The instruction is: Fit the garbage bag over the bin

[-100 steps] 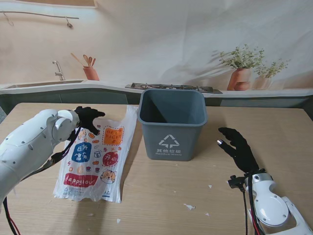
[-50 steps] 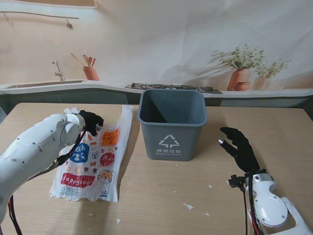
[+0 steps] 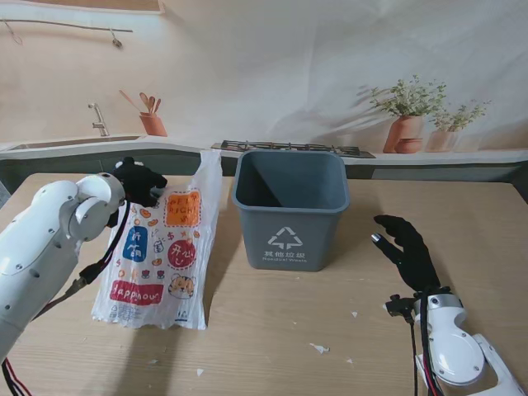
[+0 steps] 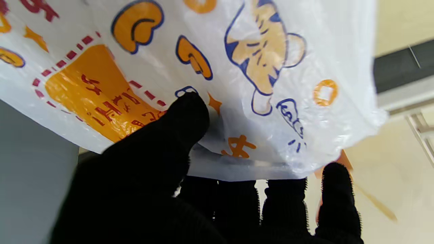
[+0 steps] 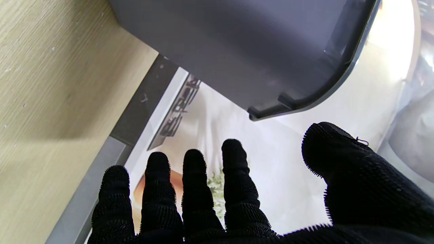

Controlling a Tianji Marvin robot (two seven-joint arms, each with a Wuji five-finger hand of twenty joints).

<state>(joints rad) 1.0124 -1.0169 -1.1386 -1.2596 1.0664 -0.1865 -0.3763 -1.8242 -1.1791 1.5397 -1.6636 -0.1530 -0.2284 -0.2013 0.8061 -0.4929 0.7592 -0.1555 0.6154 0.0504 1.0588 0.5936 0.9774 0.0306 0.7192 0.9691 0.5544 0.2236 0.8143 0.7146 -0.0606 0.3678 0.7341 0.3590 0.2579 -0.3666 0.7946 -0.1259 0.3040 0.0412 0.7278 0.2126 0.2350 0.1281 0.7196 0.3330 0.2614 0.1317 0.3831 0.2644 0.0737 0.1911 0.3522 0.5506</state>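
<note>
Left hand [image 3: 136, 181] pinches the garbage bag's [image 3: 161, 256] far edge, left of the bin [image 3: 290, 206]; right hand [image 3: 406, 249] hovers spread.

Bin [image 3: 289, 206]: white recycling-arrows sign on front, Chinese line and small "Residual Waste" beneath. Bag [image 3: 157, 247]: red band reading "Happyhour"; other Chinese print illegible.

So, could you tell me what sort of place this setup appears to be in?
Probably a lab bench staged as a kitchen: the sink, hob and potted plants look printed on a flat backdrop behind a wooden table holding the bin.
</note>
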